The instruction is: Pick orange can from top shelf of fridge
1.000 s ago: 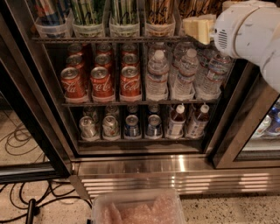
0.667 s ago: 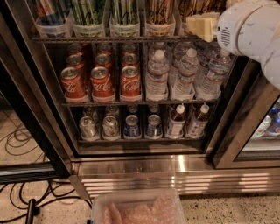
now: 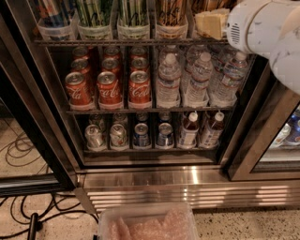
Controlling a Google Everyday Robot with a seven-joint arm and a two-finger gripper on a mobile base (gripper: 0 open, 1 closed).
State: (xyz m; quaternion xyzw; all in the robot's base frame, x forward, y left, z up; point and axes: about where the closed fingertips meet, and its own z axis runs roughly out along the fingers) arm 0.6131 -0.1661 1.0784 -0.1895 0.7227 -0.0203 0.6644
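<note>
At the top shelf [image 3: 131,42], claw [image 3: 211,23] sits just right of orange can [image 3: 171,11]; its opening unclear.

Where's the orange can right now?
The orange can stands on the top shelf at the view's top edge, between green striped cans and the tool.

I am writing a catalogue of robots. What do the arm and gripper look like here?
The arm is a bulky, rounded white shell with faint grey scuffs and a small vent grille. The gripper, at the top right, is pale cream.
</note>
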